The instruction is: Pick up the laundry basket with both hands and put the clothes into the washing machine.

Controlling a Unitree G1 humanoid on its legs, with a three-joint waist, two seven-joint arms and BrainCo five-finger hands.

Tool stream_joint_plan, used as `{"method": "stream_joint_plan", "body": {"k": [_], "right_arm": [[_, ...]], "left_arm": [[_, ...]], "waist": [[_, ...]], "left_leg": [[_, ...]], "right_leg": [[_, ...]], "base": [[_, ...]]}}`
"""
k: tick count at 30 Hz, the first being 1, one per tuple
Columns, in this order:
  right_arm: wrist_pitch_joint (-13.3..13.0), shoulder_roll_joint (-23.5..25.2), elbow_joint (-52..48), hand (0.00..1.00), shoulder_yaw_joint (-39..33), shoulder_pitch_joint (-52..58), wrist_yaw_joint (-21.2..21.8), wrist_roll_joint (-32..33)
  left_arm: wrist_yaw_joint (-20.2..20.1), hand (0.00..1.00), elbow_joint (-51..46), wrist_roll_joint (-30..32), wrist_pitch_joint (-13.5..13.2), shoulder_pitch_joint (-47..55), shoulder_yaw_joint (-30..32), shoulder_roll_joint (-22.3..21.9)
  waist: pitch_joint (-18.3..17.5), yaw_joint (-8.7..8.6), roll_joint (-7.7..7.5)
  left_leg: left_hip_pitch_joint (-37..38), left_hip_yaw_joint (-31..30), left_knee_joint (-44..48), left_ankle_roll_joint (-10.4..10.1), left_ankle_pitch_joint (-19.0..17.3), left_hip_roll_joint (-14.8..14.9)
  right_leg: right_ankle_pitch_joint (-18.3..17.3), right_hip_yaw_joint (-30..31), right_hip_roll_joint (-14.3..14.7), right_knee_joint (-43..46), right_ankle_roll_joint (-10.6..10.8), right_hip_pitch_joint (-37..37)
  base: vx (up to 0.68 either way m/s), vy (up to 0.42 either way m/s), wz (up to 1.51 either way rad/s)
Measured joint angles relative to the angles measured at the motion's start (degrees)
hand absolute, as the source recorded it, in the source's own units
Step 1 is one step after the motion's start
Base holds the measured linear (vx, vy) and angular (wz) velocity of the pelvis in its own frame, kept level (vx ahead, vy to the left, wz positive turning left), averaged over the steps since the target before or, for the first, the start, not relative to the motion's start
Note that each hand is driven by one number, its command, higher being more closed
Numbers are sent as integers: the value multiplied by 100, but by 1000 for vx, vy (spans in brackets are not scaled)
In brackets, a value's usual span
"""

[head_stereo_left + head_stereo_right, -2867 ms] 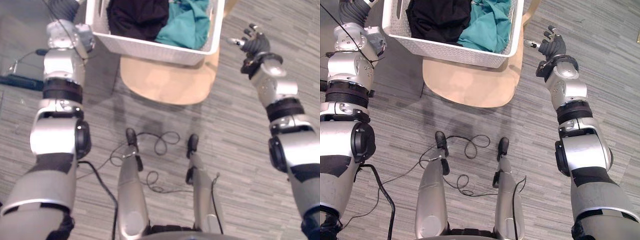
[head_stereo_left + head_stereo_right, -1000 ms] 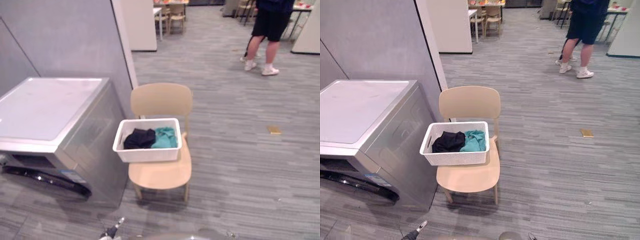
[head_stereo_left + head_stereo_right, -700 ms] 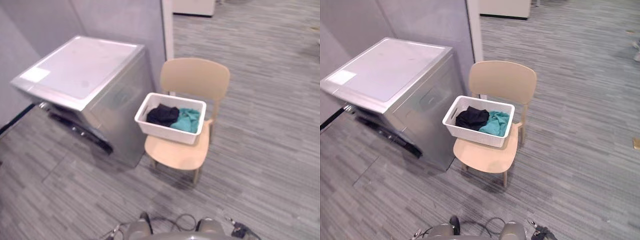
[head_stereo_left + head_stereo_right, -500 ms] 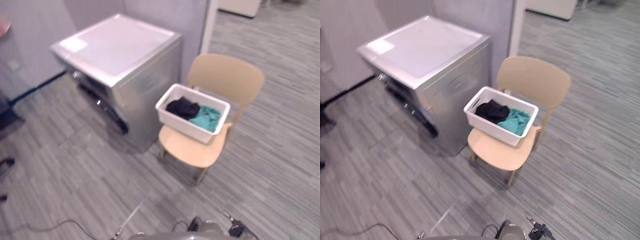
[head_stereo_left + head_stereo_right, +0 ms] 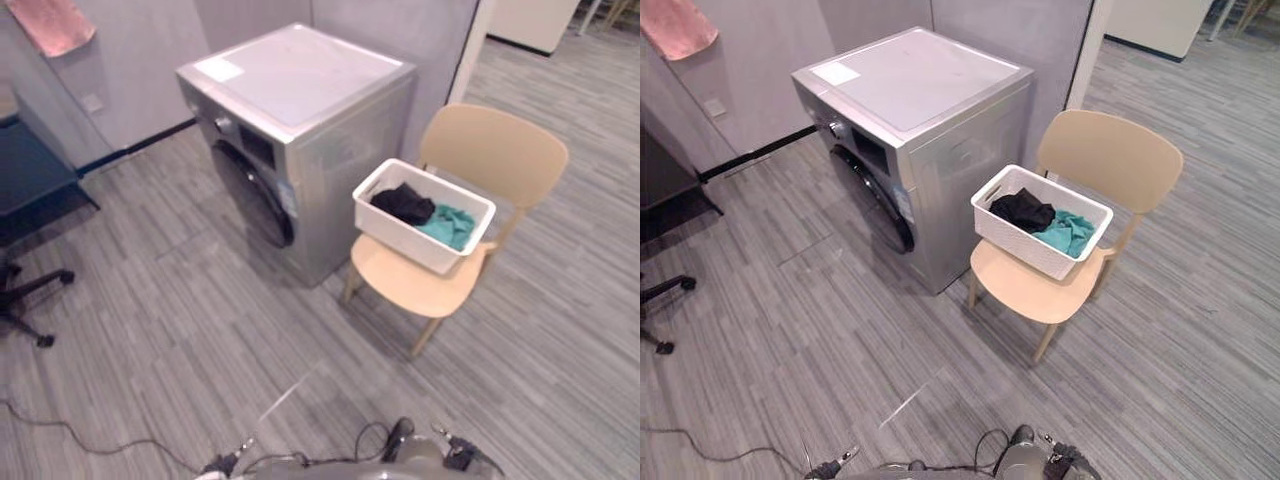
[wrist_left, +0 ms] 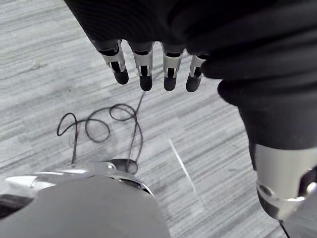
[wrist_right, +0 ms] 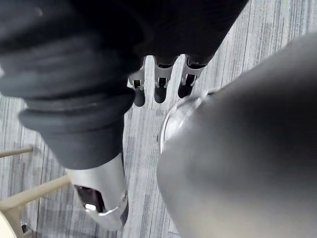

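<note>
A white laundry basket (image 5: 424, 214) sits on the seat of a tan wooden chair (image 5: 494, 153), holding a black garment (image 5: 403, 203) and a teal one (image 5: 451, 225). Left of the chair stands a silver washing machine (image 5: 300, 120); its dark round door (image 5: 252, 193) is closed and faces the open floor. My left hand (image 6: 144, 69) hangs over bare floor, fingers straight, holding nothing. My right hand (image 7: 161, 84) hangs low at my side with relaxed, empty fingers. Both hands are far from the basket.
A dark desk (image 5: 35, 190) and an office chair base (image 5: 25, 300) are at the far left. A pink cloth (image 5: 55, 22) hangs on the grey wall behind them. Striped grey floor stretches in front of the washing machine and chair.
The camera has pulled back and swung round, so the washing machine's front and door now show. The basket stays on the chair. Both hands, earlier raised beside the basket, now hang low.
</note>
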Motion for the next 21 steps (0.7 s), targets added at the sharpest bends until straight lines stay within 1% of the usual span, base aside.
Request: {"method": "stream_joint_plan", "body": {"k": [1, 2, 3, 4, 5, 6, 7, 8, 9, 10, 11, 12, 13, 14, 15, 16, 17, 18, 19, 20, 21], "right_arm": [[-9, 15, -15, 0, -26, 78, -1, 7], [-17, 38, -39, 0, -35, 151, 1, 15], [-41, 43, -113, 0, -122, 209, -5, 111], [-64, 102, -212, 0, -225, 218, -7, 224], [-85, 160, -239, 0, -259, 213, -6, 308], [-100, 219, -287, 0, -279, 213, -7, 361], [-96, 325, -369, 0, -432, 256, -16, 393], [-97, 414, -445, 0, -680, 337, -35, 392], [-97, 468, -436, 0, -716, 370, -52, 402], [-80, 531, -452, 0, -857, 379, -86, 474], [-62, 529, -440, 0, -864, 464, -102, 456], [-59, 547, -433, 0, -869, 535, -106, 443], [-45, 605, -425, 0, -870, 690, -110, 444], [-29, 652, -417, 0, -871, 808, -112, 448], [-9, 641, -433, 0, -913, 888, -111, 482], [-9, 586, -442, 0, -896, 948, -107, 503], [-13, 507, -496, 0, -826, 889, -108, 516], [-21, 428, -623, 0, -717, 796, -112, 620], [-33, 418, -721, 0, -683, 724, -105, 669], [-37, 420, -782, 0, -655, 695, -106, 691], [-64, 412, -908, 0, -433, 659, -111, 722]], "left_arm": [[0, 0, -12, 126, 0, -33, 7, 54], [2, 0, -20, 174, -1, -35, 11, 49], [9, 0, -16, 225, 16, -69, 126, 14], [15, 0, -16, 281, 51, -56, 350, -34], [18, 0, -15, 298, 80, -52, 508, -44], [17, 0, -21, 337, 79, -64, 511, -27], [17, 0, -29, 398, 76, -96, 509, 20], [16, 0, -108, 408, 65, -252, 524, -49], [26, 0, -158, 406, 54, -364, 561, -70], [20, 0, -173, 404, 56, -485, 630, -108], [12, 0, -174, 404, 57, -630, 627, -205], [2, 0, -184, 404, 51, -671, 631, -257], [-12, 0, -261, 419, 45, -721, 630, -352], [-16, 0, -367, 419, 37, -675, 632, -381], [-15, 0, -430, 418, -4, -592, 634, -477], [-14, 0, -459, 414, -33, -538, 633, -538], [-14, 0, -496, 390, -55, -433, 637, -636], [-23, 0, -553, 361, -54, -392, 752, -719], [-22, 0, -613, 341, -51, -355, 842, -744], [-20, 0, -626, 332, -46, -328, 882, -750], [-20, 0, -654, 327, -45, -220, 897, -732]], "waist": [[5, -20, -24], [-7, -36, -35], [-9, 11, -41], [12, 107, -92], [15, 156, -146], [16, 171, -178], [11, 201, -183], [51, 167, -213], [88, 177, -197], [112, 152, -164], [113, 75, -206], [102, 64, -269], [66, 47, -429], [12, 37, -447], [-120, 11, -391], [-228, 3, -313], [-302, -33, -31], [-260, -34, 210], [-220, -31, 311], [-218, -25, 330], [-205, 68, 336]], "left_leg": [[-134, -331, 4, 21, 18, -74], [-211, -469, 4, 19, 47, -87], [-302, -589, 31, 66, 142, -89], [-313, -600, 28, 94, 166, -102], [-376, -604, 45, 98, 192, -111], [-434, -614, 80, 72, 211, -118], [-443, -721, 117, 95, 233, -165], [-446, -884, 113, 259, 172, -194], [-441, -1001, 108, 271, 162, -212], [-358, -1274, 59, 307, 141, -144], [-226, -1553, -36, 313, 132, -119], [-157, -1645, -59, 341, 107, -169], [-58, -1810, -33, 392, -6, -344], [-10, -1963, 137, 374, -200, -436], [6, -1970, 328, 258, -361, -401], [-82, -1943, 642, 92, -516, -353], [-623, -1732, 1960, -535, -945, -187], [-1073, -1571, 3300, -878, -1063, -32], [-1373, -1476, 4236, -1113, -917, 74], [-1515, -1418, 4764, -1098, -705, 144], [-1720, -1186, 5653, -946, -374, 287]], "right_leg": [[-321, 858, 392, -57, 94, 22], [-383, 1243, 570, -63, 130, 22], [-459, 1672, 761, -36, 165, 6], [-473, 1802, 804, -47, 150, 1], [-468, 1762, 790, -66, 193, 13], [-455, 1713, 768, -61, 269, 19], [-396, 1507, 599, 52, 597, 77], [-385, 1449, 589, 1081, 822, -351], [-632, 1478, 612, 1559, 925, -678], [-867, 1490, 797, 1584, 549, -856], [-873, 1513, 1122, 1203, 274, -890], [-817, 1521, 1172, 1035, 185, -864], [-725, 1544, 1117, 781, 34, -748], [-552, 1511, 1048, 896, -316, -662], [-665, 1423, 1079, 936, -501, -633], [-725, 1366, 1114, 900, -591, -593], [-837, 1260, 1264, 840, -678, -479], [-892, 1260, 1466, 810, -790, -270], [-966, 1285, 1587, 788, -876, -39], [-1012, 1326, 1658, 745, -945, 136], [-1093, 1494, 1752, 654, -1075, 496]], "base": [[-23, -70, 142], [23, -95, 147], [93, -73, 91], [112, -38, 56], [92, 18, 18], [74, 52, 22], [94, 67, 52], [94, 55, 68], [112, -7, 78], [197, -83, 103], [188, -80, 111], [263, -127, 126], [245, -151, 118], [309, -176, 111], [253, -114, 70], [374, -75, 33], [410, -63, 8], [518, -51, -7], [359, -20, -31], [426, 3, -49], [405, 30, -64]]}}
